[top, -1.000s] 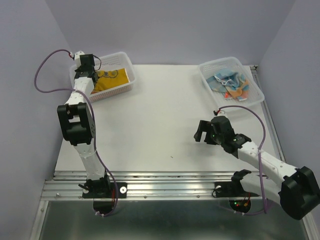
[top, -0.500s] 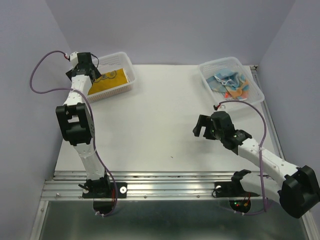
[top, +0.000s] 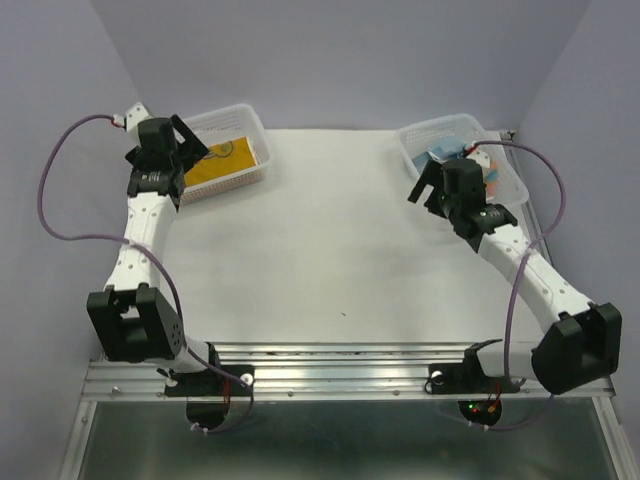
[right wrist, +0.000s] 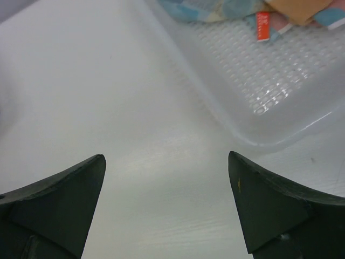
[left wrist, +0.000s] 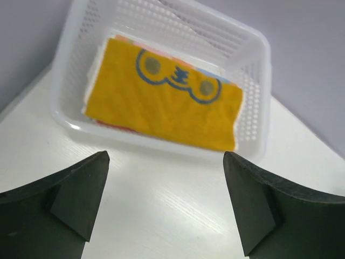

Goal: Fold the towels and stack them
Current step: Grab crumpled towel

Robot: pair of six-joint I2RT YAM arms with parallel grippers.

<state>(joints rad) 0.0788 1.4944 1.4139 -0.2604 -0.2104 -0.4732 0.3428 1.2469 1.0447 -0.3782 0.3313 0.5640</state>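
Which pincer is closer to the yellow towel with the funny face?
Left. The left pincer hovers just in front of the white basket holding the yellow towel. The right pincer is far across the table, by the other basket with crumpled towels.

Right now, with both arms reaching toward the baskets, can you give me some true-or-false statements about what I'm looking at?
1. The yellow towel lies folded flat in the left basket. True.
2. The left hand grips the yellow towel. False: it is open, short of the basket, and holds nothing.
3. The towels in the right basket are neatly stacked. False: they lie crumpled in a loose heap.
4. The right hand is open and holds nothing. True.
5. The yellow towel is plain. False: it has a blue face-like print.
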